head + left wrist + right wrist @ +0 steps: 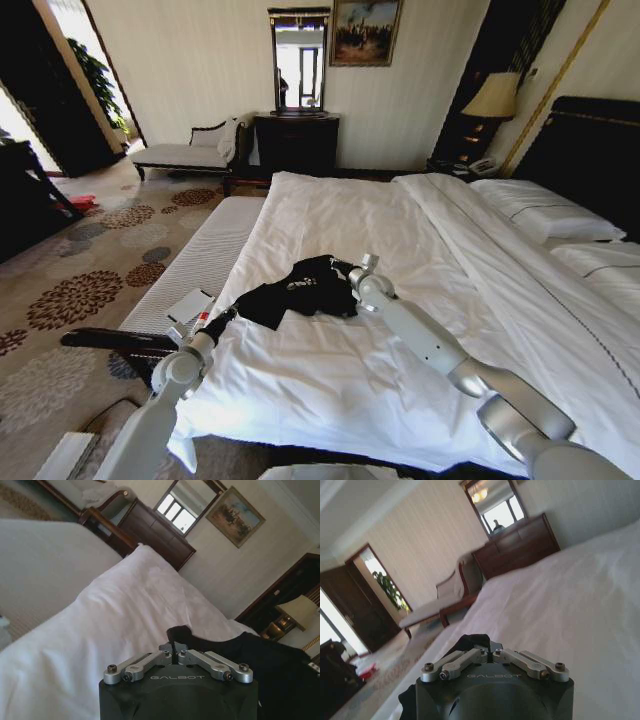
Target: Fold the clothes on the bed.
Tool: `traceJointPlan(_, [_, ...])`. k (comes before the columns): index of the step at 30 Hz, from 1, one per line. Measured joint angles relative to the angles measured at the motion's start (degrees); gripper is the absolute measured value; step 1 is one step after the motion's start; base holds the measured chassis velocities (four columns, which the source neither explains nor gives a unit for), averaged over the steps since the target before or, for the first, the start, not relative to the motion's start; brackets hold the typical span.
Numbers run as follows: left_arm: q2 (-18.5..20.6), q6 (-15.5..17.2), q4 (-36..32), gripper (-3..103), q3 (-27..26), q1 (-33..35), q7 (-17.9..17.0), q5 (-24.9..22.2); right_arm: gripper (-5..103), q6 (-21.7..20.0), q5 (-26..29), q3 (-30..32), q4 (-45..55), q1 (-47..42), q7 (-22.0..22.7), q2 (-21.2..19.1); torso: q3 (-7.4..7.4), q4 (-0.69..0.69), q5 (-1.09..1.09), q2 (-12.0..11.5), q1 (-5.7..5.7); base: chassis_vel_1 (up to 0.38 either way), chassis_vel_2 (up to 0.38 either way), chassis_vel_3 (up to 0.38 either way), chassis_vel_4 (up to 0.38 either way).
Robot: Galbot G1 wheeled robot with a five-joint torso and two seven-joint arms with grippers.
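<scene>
Both end effectors, left (232, 313) and right (352, 275), were clamped on the T-shirt (305, 288) near the bed's (330, 380) left edge; uneven pulling risked bunching or slippage.

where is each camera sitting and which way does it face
Head view: up on the head, looking down the bed at the black T-shirt; both arms show, left hand, right hand.
Left wrist view: behind the left hand, shut on the T-shirt, facing the dresser.
Right wrist view: behind the right hand, shut on the T-shirt.
Both wrist views share dresser and mirror.
</scene>
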Motion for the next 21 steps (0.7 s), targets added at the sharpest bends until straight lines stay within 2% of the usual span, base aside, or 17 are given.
traceJointPlan(3, [3.45,-0.96,-3.52,0,-1.6,-0.83,0.02,4.52,0,3.05,-4.28,6.96,7.21,-3.8,-2.14,-3.47,0.0,-0.05,0.0,0.0,0.0,0.0,0.0,0.0,0.0])
traceJointPlan(4, [5.09,-1.38,-5.07,0,-2.65,-1.25,0.2,6.45,0,3.67,-4.37,10.31,11.37,-5.64,-2.34,-4.92,0.0,-0.02,0.01,0.0,0.0,0.0,0.0,0.0,0.0])
traceJointPlan(5, [5.09,-1.38,-5.07,0,-2.65,-1.25,0.2,6.45,0,3.67,-4.37,10.31,11.37,-5.64,-2.34,-4.92,0.0,-0.02,0.01,0.0,0.0,0.0,0.0,0.0,0.0])
traceJointPlan(8, [8.93,-2.06,-8.41,0,-5.76,-2.1,0.62,7.97,0,5.18,-2.42,17.76,20.57,-10.04,-1.83,-8.19,0.0,-0.01,0.0,0.0,0.0,0.0,0.0,0.0,0.0])
traceJointPlan(9, [8.93,-2.06,-8.41,0,-5.76,-2.1,0.62,7.97,0,5.18,-2.42,17.76,20.57,-10.04,-1.83,-8.19,0.0,-0.01,0.0,0.0,0.0,0.0,0.0,0.0,0.0])
traceJointPlan(12, [12.03,-2.15,-11.97,0,-9.57,-3.15,0.09,5.22,0,6.55,-0.84,25.6,28.01,-15.22,-1.3,-11.26,-0.01,0.01,0.0,0.0,0.0,0.0,0.0,0.0,0.0])
traceJointPlan(13, [12.03,-2.15,-11.97,0,-9.57,-3.15,0.09,5.22,0,6.55,-0.84,25.6,28.01,-15.22,-1.3,-11.26,-0.01,0.01,0.0,0.0,0.0,0.0,0.0,0.0,0.0])
traceJointPlan(16, [14.17,-2.12,-15.4,0,-12.58,-4.19,-1.01,2.07,0,6.91,1.66,32.56,35.99,-21.04,-1.17,-14.75,-0.01,-0.01,0.01,0.0,0.0,0.0,0.0,0.0,0.0])
traceJointPlan(17, [14.17,-2.12,-15.4,0,-12.58,-4.19,-1.01,2.07,0,6.91,1.66,32.56,35.99,-21.04,-1.17,-14.75,-0.01,-0.01,0.01,0.0,0.0,0.0,0.0,0.0,0.0])
traceJointPlan(21, [17.02,-1.89,-20.62,0,-16.19,-5.06,-2.71,-2.83,0,6.85,5.79,38.55,45.75,-25.88,-0.27,-19.82,-0.01,-0.03,-0.01,0.0,-0.01,0.0,0.0,0.0,0.0])
